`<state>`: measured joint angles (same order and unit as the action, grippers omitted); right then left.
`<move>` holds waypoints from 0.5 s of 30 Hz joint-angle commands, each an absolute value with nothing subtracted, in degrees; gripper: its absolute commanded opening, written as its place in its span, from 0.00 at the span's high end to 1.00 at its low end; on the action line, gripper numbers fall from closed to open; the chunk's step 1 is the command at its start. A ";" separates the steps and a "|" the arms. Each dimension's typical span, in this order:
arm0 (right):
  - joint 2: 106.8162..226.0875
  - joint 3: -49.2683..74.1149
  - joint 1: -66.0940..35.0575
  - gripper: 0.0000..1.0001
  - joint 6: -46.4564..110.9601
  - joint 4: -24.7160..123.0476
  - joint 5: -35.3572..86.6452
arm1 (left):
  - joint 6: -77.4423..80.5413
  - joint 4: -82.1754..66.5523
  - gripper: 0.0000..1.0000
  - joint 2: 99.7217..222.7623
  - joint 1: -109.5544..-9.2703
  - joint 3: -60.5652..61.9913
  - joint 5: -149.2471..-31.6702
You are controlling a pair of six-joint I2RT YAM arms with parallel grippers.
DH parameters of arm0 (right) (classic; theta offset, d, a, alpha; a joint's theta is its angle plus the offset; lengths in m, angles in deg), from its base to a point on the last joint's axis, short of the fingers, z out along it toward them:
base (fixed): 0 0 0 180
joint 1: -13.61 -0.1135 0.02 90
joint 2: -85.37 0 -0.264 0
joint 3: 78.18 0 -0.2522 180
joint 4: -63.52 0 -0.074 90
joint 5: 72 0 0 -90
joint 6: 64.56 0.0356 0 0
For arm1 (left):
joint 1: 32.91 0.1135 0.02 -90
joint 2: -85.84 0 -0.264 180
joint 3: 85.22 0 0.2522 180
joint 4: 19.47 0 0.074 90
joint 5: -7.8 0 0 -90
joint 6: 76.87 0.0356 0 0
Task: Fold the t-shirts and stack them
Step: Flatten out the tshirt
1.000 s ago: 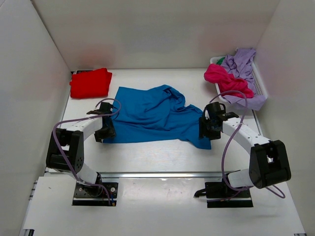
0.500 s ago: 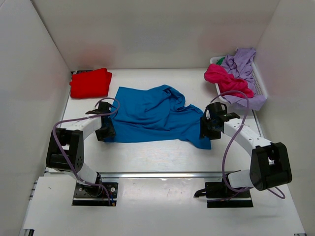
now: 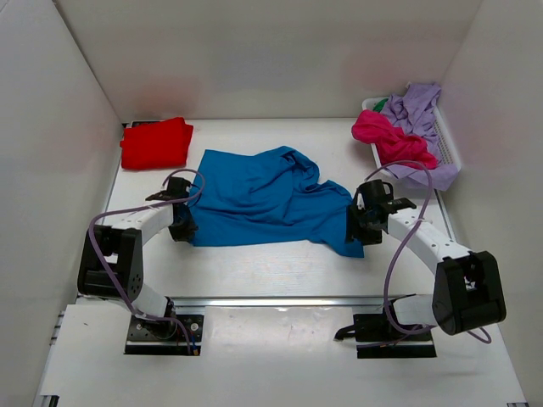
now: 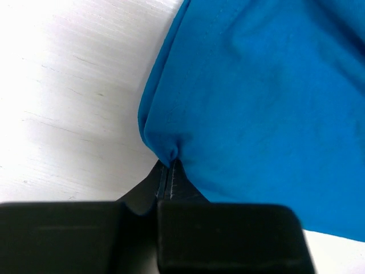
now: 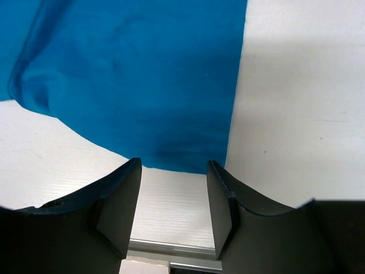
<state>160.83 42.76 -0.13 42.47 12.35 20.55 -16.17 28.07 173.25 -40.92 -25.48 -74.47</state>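
A bright blue t-shirt (image 3: 267, 203) lies spread and rumpled in the middle of the table. My left gripper (image 3: 184, 227) is shut on its near left corner (image 4: 168, 149), the cloth pinched into a small pucker at the fingertips. At the shirt's near right corner my right gripper (image 3: 357, 233) stands open just above the hem (image 5: 182, 162), with nothing between its fingers. A folded red t-shirt (image 3: 155, 142) lies at the back left. The magenta pink t-shirt (image 3: 386, 140) and the lilac t-shirt (image 3: 417, 114) are heaped in the basket.
The white slatted basket (image 3: 447, 144) stands at the back right against the right wall. White walls close in the table on three sides. A metal rail (image 3: 288, 301) runs along the table's near edge.
My left gripper has closed on the blue shirt's near left corner. The right gripper has barely moved at the shirt's right corner and stays open.
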 commanded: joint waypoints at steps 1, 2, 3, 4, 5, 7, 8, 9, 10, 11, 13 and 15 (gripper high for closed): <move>158.59 43.76 0.25 0.53 43.89 10.92 19.76 | -16.93 31.11 1.00 173.82 -41.88 -26.81 -76.66; 158.15 44.02 0.51 0.53 44.33 10.83 19.50 | -16.93 31.38 1.00 173.73 -41.88 -26.72 -75.96; 158.23 44.37 -0.01 0.53 45.20 10.30 19.32 | -16.76 32.34 1.00 173.20 -41.88 -25.68 -75.78; 157.71 44.72 0.33 0.53 45.39 9.52 19.15 | -15.97 32.52 1.00 172.85 -41.44 -25.75 -76.48; 157.36 45.16 0.16 0.53 46.08 9.77 18.71 | -15.61 32.87 1.00 172.59 -40.83 -24.88 -77.70; 156.91 46.56 -0.36 0.53 47.92 10.12 18.62 | -15.17 33.23 1.00 171.97 -40.91 -24.09 -79.64; 156.74 47.10 -0.19 0.53 48.46 10.30 18.36 | -15.08 33.40 1.00 171.19 -40.91 -23.56 -80.26; 156.65 47.45 -0.19 0.53 49.42 9.86 16.53 | -15.08 33.75 1.00 171.35 -41.43 -23.29 -80.18; 156.39 48.06 -0.45 0.54 50.30 10.21 15.55 | -14.82 34.02 1.00 170.66 -41.79 -22.86 -80.61; 156.65 48.24 0.24 0.54 50.57 11.08 15.54 | -15.17 33.84 1.00 170.13 -41.96 -22.94 -81.14; 156.65 49.82 2.09 0.54 50.49 13.62 16.42 | -15.26 33.67 1.00 169.07 -41.53 -23.03 -81.85; 157.53 50.44 2.88 0.54 51.01 14.34 15.55 | -15.35 33.32 1.00 168.37 -41.09 -23.20 -83.34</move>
